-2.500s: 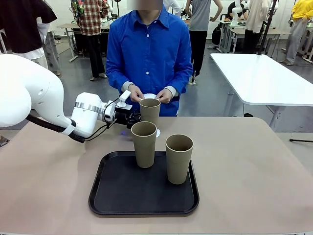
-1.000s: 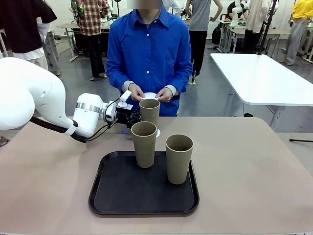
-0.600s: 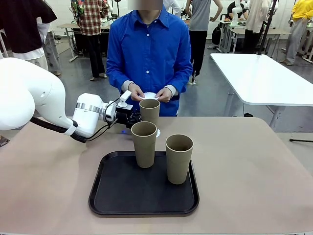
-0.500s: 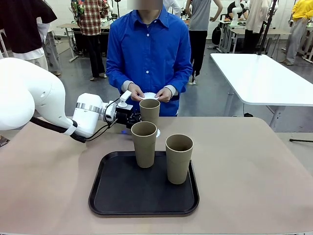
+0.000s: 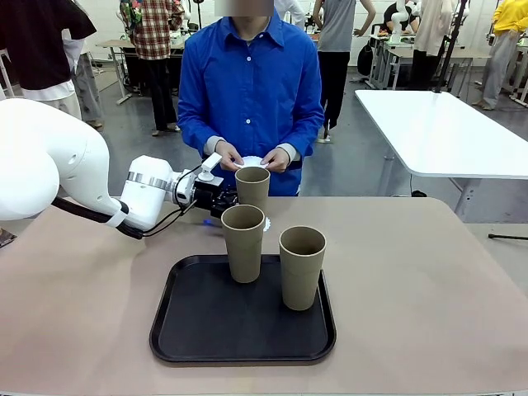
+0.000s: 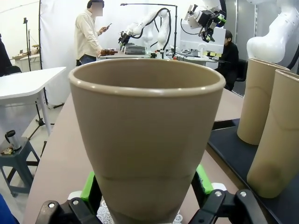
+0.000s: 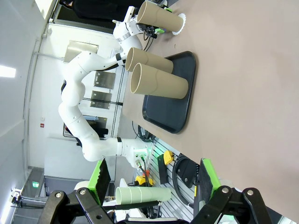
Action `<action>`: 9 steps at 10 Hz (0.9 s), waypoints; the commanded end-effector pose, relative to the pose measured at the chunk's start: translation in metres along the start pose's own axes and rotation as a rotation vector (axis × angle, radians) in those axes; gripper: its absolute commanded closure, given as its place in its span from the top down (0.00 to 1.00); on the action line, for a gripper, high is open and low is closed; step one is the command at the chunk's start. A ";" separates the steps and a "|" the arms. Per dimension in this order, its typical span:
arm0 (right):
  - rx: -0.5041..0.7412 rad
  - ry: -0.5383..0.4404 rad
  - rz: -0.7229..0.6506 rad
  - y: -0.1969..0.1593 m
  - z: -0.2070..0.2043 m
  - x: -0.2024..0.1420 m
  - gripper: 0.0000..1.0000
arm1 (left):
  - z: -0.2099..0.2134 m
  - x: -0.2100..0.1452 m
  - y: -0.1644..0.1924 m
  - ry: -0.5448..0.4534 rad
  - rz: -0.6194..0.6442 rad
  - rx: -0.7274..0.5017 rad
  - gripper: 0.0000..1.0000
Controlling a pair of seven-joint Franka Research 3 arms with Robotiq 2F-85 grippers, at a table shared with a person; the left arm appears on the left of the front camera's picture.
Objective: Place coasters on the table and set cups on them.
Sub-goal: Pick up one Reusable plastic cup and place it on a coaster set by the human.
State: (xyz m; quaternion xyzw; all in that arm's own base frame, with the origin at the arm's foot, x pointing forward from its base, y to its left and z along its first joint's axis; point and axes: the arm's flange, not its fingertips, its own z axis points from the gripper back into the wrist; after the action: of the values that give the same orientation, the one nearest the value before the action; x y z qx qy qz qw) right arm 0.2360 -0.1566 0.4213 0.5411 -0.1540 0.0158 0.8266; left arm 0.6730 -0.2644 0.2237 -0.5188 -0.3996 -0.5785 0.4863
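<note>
A: Left tool open wide, low beside the far cup, reaching in from the left over the tabletop. Same from the wrist?
B: Same. Green pads either side of that cup's lower wall, the cup upright between them. Touching or just apart, cannot tell. Not lifted: base down on a coaster, scalloped white edge poking out beneath.
A: Matches the front view: a sliver of white at the cup's foot. Lies on bare tabletop, just beyond the black tray.
B: Other cups?
A: Two, both upright on the tray. Left tray cup near the tray's far edge, directly in front of the far cup. Right tray cup more toward the middle. Close together, not touching.
B: Person?
A: At the far side of the tabletop, blue shirt. Hand at picture left and hand at picture right held together just behind the far cup's rim, with a white disc between them. One disc or several, not readable.
B: Right tool?
A: Open as well, nothing between the fingers, well apart from everything. From its wrist, all three cups small and far off, across a bare stretch of tabletop
</note>
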 end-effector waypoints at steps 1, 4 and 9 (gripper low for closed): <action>0.015 -0.009 0.012 0.000 0.001 0.001 1.00 | 0.003 0.005 0.010 -0.003 0.017 -0.021 1.00; 0.015 -0.009 0.012 0.000 0.001 0.001 1.00 | 0.010 0.008 0.010 -0.002 0.016 -0.023 1.00; 0.015 -0.009 0.012 0.000 0.001 0.001 1.00 | 0.029 0.013 0.007 0.009 0.019 -0.028 1.00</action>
State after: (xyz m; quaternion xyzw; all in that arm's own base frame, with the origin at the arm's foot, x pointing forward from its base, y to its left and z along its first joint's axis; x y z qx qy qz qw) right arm 0.2360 -0.1566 0.4213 0.5411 -0.1540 0.0158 0.8266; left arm 0.6831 -0.2422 0.2315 -0.5195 -0.3995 -0.5786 0.4855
